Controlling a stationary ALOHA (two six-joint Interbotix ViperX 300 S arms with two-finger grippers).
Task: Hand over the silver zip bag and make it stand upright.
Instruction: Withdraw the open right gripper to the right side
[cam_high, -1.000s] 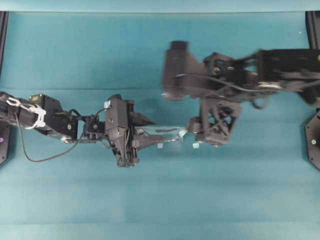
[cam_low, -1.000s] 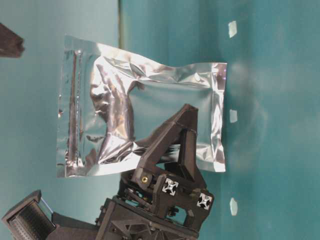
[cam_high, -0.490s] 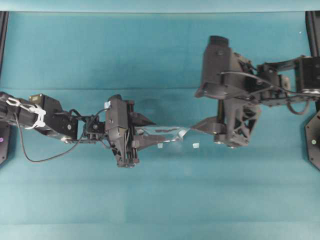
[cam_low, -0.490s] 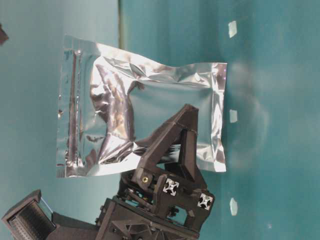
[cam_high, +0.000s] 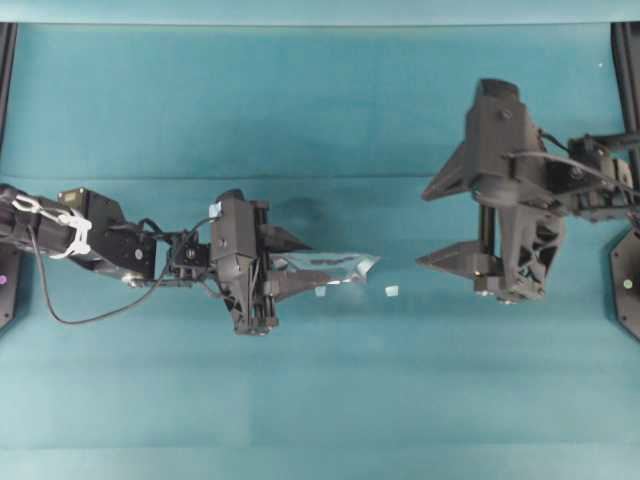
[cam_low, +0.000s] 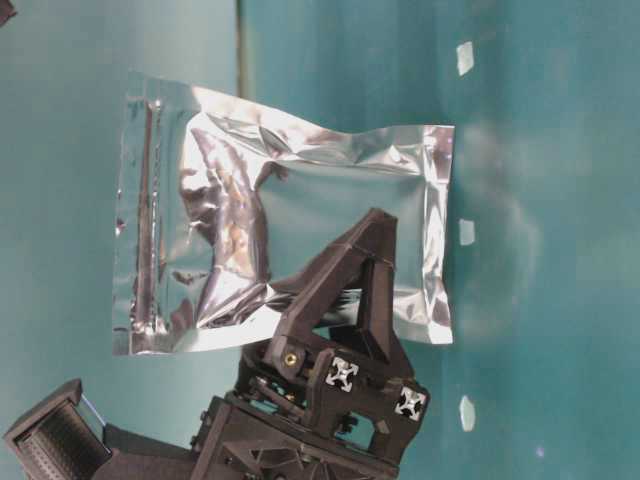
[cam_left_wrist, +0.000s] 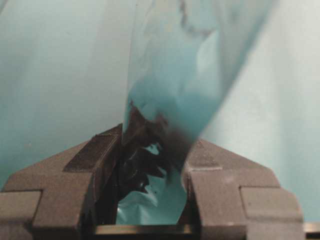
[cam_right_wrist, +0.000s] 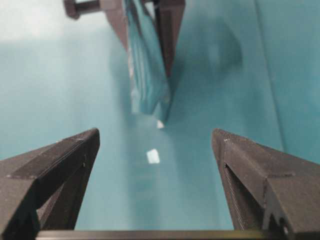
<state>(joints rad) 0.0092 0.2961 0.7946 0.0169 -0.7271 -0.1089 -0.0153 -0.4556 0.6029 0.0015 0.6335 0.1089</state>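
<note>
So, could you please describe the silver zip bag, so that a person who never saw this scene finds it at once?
Find the left gripper, reaching in from the left of the teal table. The silver zip bag is the crinkled foil pouch pinched between its fingers. It is shiny and far larger than the tiny white scrap on the cloth nearby.

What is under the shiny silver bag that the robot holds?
Under the silver zip bag, pinched by the left gripper, lies the teal table with white scraps nearby. The patch directly beneath the bag is bare.
</note>
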